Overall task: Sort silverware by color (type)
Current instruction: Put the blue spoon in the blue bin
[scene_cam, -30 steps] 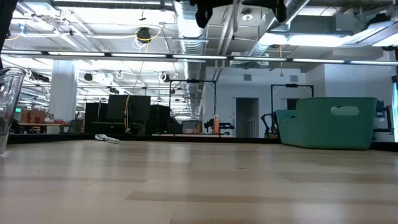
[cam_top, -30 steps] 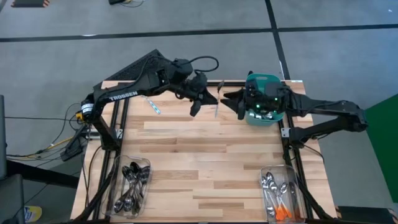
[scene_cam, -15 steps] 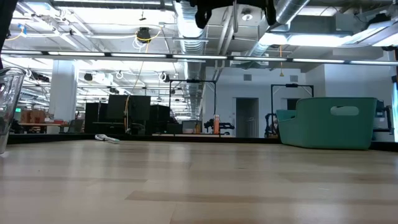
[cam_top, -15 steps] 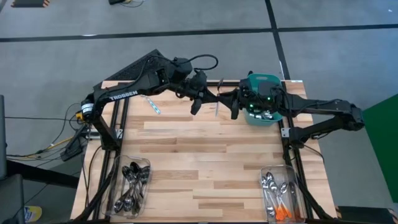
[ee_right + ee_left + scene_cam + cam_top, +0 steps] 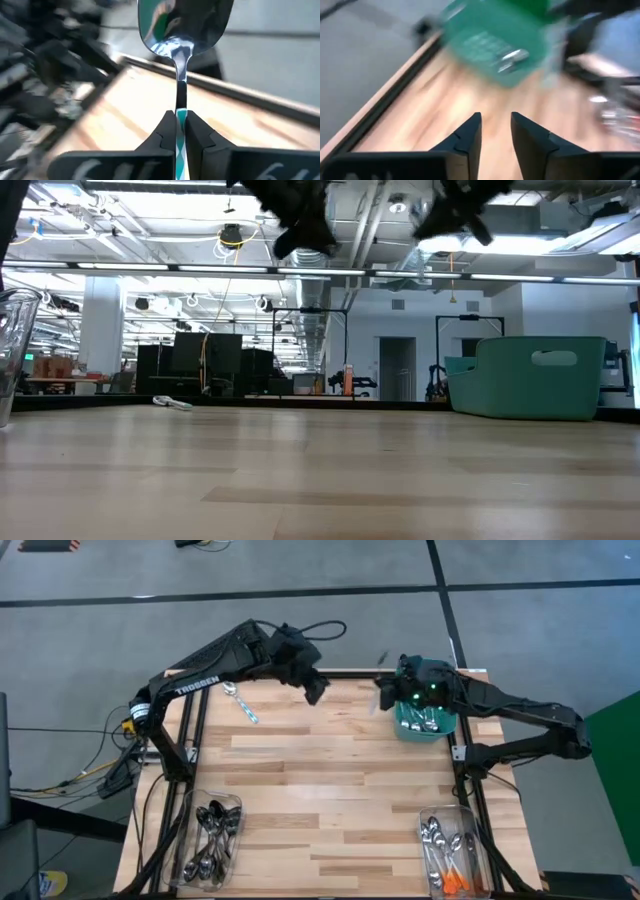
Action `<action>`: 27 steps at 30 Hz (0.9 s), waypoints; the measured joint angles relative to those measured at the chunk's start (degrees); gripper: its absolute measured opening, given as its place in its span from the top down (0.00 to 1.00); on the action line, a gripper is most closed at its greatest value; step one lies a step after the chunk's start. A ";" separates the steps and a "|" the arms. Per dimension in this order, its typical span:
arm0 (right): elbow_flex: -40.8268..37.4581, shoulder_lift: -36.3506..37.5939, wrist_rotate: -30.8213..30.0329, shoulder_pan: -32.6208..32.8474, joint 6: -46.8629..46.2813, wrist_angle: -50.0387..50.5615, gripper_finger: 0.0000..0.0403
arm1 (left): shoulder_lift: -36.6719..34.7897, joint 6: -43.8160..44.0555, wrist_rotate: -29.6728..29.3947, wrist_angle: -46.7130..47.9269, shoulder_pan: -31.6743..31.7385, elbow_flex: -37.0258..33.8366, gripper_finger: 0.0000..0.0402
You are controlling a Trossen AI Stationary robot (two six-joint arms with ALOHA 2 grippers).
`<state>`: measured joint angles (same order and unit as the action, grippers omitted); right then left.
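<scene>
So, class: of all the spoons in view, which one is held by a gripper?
The light blue-handled spoon, clamped upright in the right gripper. The others lie in bins, the tub, or on the table.

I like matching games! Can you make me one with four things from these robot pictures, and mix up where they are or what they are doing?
Things:
1. right gripper
2. left gripper
3. teal tub
4. loose spoon with a light blue handle

Places or states:
A. lying alone on the table near the far left corner
B. shut on a spoon, bowl pointing away from the wrist
C. fingers apart, holding nothing
D. at the table's far right corner, spoons inside

Pairs: 1-B, 2-C, 3-D, 4-A
</scene>
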<state>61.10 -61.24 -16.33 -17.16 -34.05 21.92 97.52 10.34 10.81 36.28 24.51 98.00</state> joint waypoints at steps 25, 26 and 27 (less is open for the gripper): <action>-0.04 -0.69 -4.61 -18.64 -0.06 45.03 0.68 | 0.04 13.40 -24.44 9.44 17.95 -17.33 0.72; -0.04 -0.71 -4.62 -18.72 0.24 44.82 0.62 | 0.04 13.83 -24.81 9.05 18.02 -18.11 0.71; -0.04 -0.69 -4.62 -18.92 0.45 44.61 0.57 | 0.04 14.23 -25.28 8.48 18.16 -18.83 0.70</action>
<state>61.06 -61.93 -20.95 -36.08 -33.61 66.53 97.56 24.56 -14.47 44.76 42.67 79.17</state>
